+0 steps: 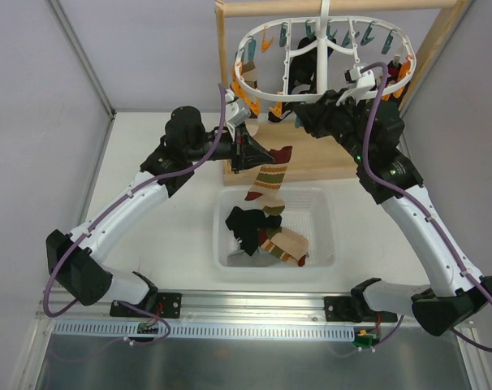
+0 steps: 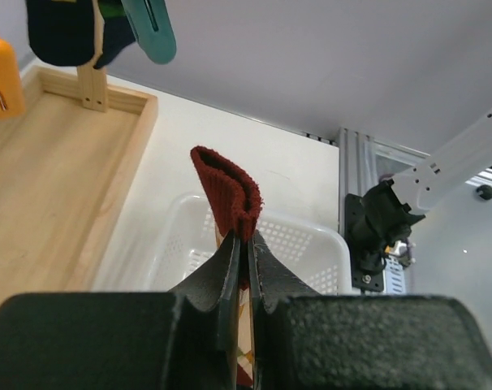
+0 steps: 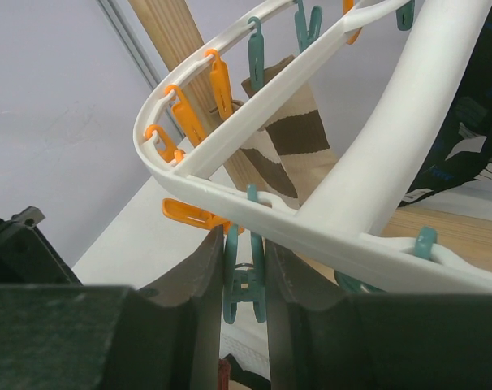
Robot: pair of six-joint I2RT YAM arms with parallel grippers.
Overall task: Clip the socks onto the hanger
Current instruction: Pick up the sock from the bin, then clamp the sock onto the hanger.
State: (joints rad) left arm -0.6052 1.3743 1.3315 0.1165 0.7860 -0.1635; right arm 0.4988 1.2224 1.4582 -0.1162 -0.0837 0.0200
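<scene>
The left gripper (image 1: 240, 154) (image 2: 248, 244) hovers high above the middle of the far rim of the white mesh basket (image 1: 327, 236) (image 2: 311, 244). Its jaws are clamped on a striped sock (image 1: 268, 175) (image 2: 227, 191), with the dark red cuff sticking out past the fingertips. The rest of that sock (bands of cream, olive and red) trails down to the basket's far rim.

The basket sits on the bench (image 1: 173, 236) between the two arms. It holds a loose pile of socks (image 1: 262, 231): a black one on the left, tan and brown-and-cream striped ones to the right, and some dark red among them.

Beyond the basket stands the wooden stand (image 1: 311, 162) (image 2: 43, 162), and the white hanger (image 1: 250, 36) (image 3: 368, 162) hangs from its top bar, above and behind the basket. A brown-and-cream sock (image 3: 291, 138) and a black sock (image 1: 307, 77) (image 3: 465, 146) are already clipped to it.

The right gripper (image 1: 301, 110) (image 3: 244, 252) is up under the hanger's ring, above the basket's far side. Its jaws press on both sides of a teal clothespin (image 3: 244, 280) that dangles from the rim, next to several orange ones.
</scene>
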